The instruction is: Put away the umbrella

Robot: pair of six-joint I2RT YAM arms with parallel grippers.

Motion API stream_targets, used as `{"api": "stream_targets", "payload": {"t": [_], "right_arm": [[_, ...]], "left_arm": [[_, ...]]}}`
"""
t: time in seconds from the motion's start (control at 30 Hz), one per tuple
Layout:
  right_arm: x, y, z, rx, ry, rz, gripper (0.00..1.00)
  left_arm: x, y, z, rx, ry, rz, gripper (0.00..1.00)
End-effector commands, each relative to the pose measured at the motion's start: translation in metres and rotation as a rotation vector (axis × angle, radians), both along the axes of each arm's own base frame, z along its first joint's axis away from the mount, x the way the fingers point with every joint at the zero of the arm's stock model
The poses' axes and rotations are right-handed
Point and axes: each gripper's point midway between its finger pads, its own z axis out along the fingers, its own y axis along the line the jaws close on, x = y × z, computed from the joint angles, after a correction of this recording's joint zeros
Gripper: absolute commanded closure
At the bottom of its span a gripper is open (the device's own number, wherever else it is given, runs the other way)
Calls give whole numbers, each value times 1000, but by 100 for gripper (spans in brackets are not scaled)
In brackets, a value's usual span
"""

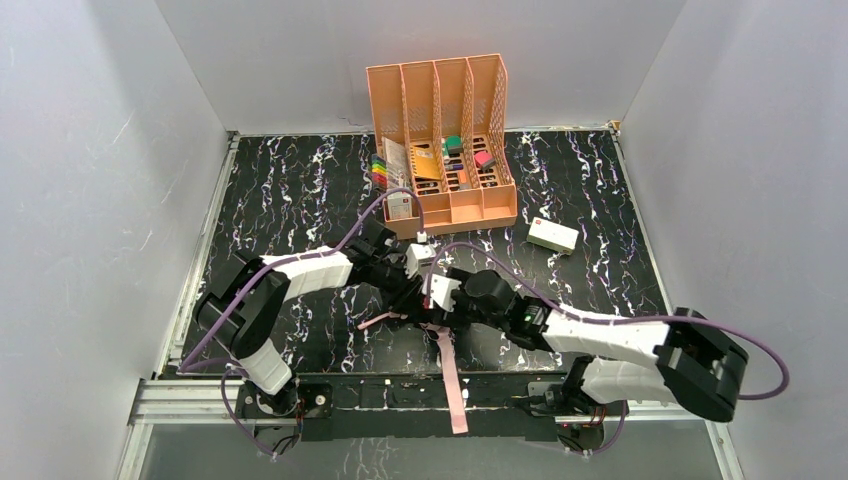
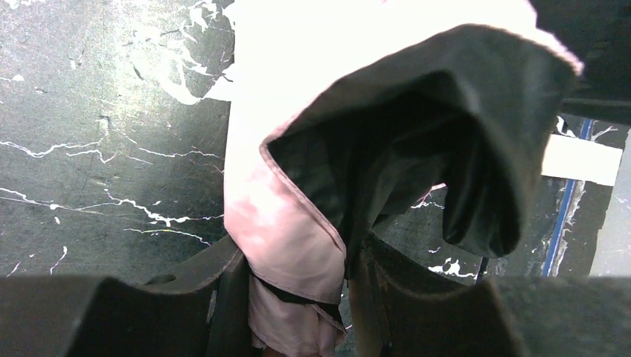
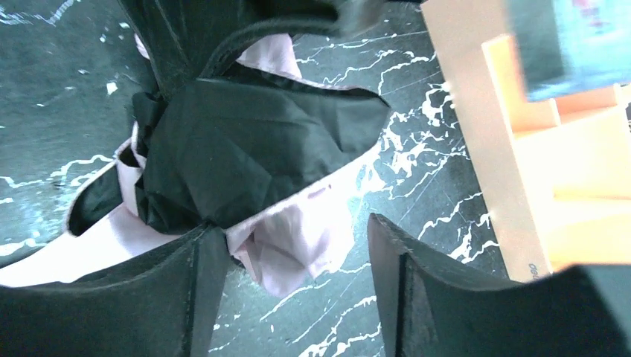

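The left gripper (image 2: 301, 260) is closed on a pink-and-black fold of the single umbrella (image 2: 283, 223), a grip shown only in its own wrist view. The right gripper (image 3: 294, 238) is open, jaws well apart, with pink fabric against one finger. Only the top view shows both arms meeting over the umbrella at the near middle of the table (image 1: 290, 190), one pink strap (image 1: 450, 375) trailing over the near edge, and one orange organiser (image 1: 450, 205) and one white box (image 1: 553, 235) behind.

Umbrella (image 3: 245, 149) at table (image 1: 300, 190) centre, strap (image 1: 452, 385) trailing to 6 o'clock over near edge; organiser (image 1: 445, 130) behind at 12 o'clock; small box (image 1: 553, 235) at 2 o'clock, right of organiser
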Motion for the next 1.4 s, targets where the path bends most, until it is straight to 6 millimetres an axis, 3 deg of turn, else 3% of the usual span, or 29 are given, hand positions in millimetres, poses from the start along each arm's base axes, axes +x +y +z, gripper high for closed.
{"api": "stream_targets", "payload": {"t": [0.0,0.2,0.3,0.43,0.77,1.1,1.37], "right_arm": [[-11,1,44,108,13,21,23],[-37,-18,63,135,129,13,23],[-39,-25,71,160,208,-69,26],[-18,-27,89,264,285,-175,28],[50,-72,81,356,551,-416,22],[56,-28,79,370,704,-127,14],[51,-13,50,263,845,1,8]], "left_arm": [[-4,16,-19,130,-16,-18,99],[3,22,-27,197,-77,-31,100],[3,23,-29,223,-116,-50,100],[2,26,-35,283,-199,-73,100],[5,32,-39,369,-387,-84,100],[11,41,-44,523,-676,-102,100],[11,42,-44,589,-876,-158,100]]}}
